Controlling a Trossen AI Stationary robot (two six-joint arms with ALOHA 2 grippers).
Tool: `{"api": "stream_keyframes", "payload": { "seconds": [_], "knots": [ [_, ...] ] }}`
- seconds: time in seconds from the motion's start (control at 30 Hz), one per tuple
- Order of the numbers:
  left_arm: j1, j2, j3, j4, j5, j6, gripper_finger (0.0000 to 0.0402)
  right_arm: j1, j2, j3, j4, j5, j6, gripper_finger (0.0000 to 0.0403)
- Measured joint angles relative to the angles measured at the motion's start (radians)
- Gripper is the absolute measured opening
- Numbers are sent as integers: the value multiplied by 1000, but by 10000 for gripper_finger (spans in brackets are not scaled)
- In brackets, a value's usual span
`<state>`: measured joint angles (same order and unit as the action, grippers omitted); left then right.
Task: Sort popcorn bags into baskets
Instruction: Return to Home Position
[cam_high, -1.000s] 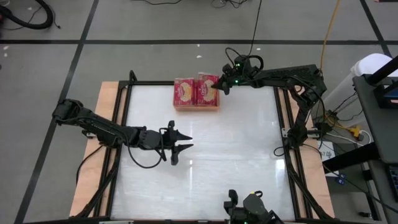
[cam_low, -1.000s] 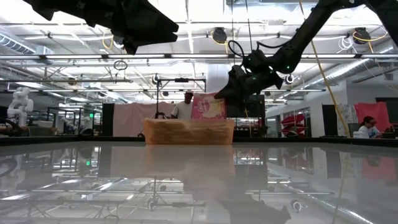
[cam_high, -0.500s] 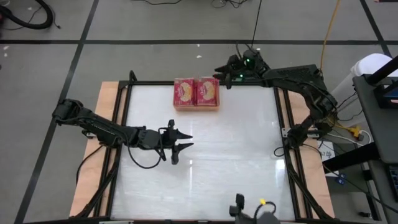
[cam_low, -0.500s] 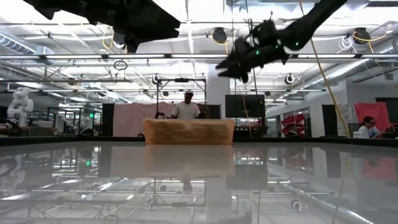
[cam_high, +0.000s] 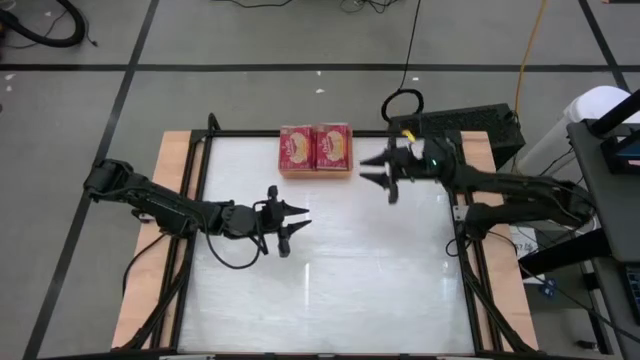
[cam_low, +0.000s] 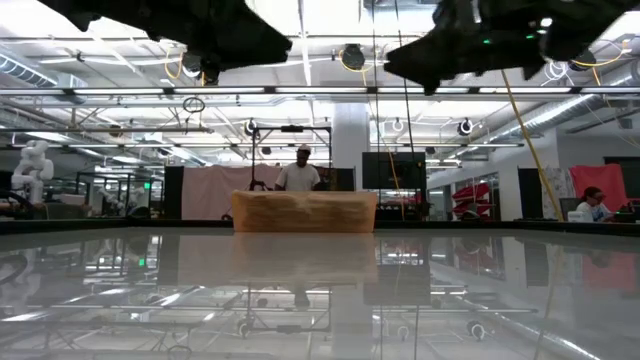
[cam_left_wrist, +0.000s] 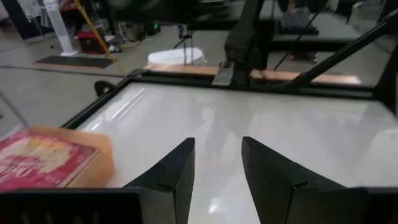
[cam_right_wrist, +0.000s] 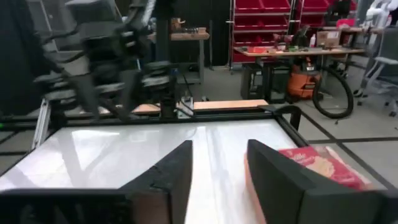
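Note:
The orange tray (cam_high: 316, 171) sits at the table's far edge, middle. Two red popcorn bags (cam_high: 316, 147) lie flat in it side by side, picture side up. In the low view only the tray's wall (cam_low: 305, 212) shows. My right gripper (cam_high: 375, 171) hovers open and empty just right of the tray and nearer than it, pointing toward the table's left. Its wrist view shows it (cam_right_wrist: 217, 163) with a red bag (cam_right_wrist: 320, 165) beside it. My left gripper (cam_high: 296, 226) is open and empty over the table's middle left. Its wrist view shows it (cam_left_wrist: 217, 163) with the tray and a bag (cam_left_wrist: 40, 163) off to one side.
A black frame (cam_high: 203, 150) and wooden side boards (cam_high: 165, 160) border the white glossy tabletop (cam_high: 380, 270). Both arms hang above the surface in the low view, the left (cam_low: 200, 30) and the right (cam_low: 480, 40). A person (cam_low: 303, 175) stands in the room beyond the tray.
A second ago my right gripper was at the right-hand bag, which stood tilted up above the tray wall. The bag now lies flat in the tray. My right gripper rose, swung past the far edge, then came toward the near side and turned leftward.

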<state>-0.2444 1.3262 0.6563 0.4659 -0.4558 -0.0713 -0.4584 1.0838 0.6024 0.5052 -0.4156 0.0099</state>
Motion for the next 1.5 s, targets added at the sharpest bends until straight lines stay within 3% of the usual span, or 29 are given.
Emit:
{"api": "stream_keyframes", "payload": {
  "seconds": [0.27, 0.43, 0.53, 0.93, 1.2, 1.5],
  "knots": [
    [-26, -160, 0, -176, -60, 25, 114, 195, -172, -191, 0, 242, -21, 59],
    [-27, -205, 1, -255, -61, 23, 48, 274, -231, -285, 0, 413, -31, 9],
    [-26, -201, -15, -273, -63, 9, 9, 313, -256, -333, 2, 469, -39, 3],
    [-17, -194, -238, 32, -102, -36, 10, 417, -353, -465, 37, 471, -15, 5],
    [-17, -195, -288, 71, -103, -42, 10, 459, -413, -530, 37, 546, 44, 5],
    [-17, -195, -288, 71, -103, -42, 5, 572, -536, -559, -43, 517, 51, 5]
  ]
}}
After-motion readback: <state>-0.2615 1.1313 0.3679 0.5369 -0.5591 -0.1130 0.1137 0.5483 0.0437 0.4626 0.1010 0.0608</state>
